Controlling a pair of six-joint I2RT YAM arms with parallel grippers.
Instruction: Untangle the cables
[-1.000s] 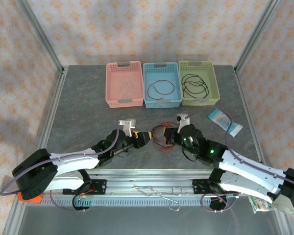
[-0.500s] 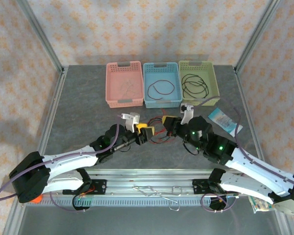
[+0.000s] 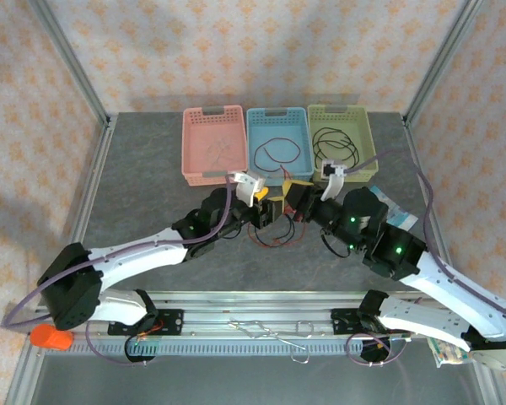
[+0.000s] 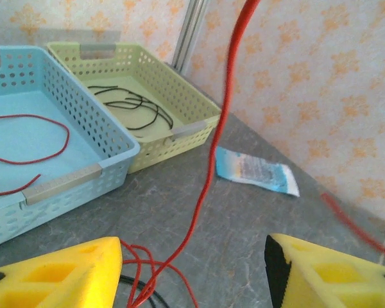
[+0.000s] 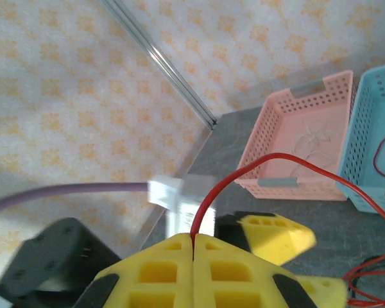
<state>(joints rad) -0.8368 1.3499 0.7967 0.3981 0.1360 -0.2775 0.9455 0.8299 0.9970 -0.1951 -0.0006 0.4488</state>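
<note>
Right gripper (image 5: 194,244) pinches the red cable (image 5: 244,168), holding it raised to draw it off the tangled cables (image 3: 274,234); left gripper (image 4: 192,256) spread either side of the strand

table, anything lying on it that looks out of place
A blue and white packet lies loose on the table, right of the green basket; it is no cable and sits in no basket.

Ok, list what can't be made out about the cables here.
- Top view: the tangle is too small, and partly hidden by the left claw and right claw, to trace crossings.
- Left wrist view: the red cable blurs upward; the lower edge cuts off the tangle.
- Pink basket, top view: contents too faint.
</note>
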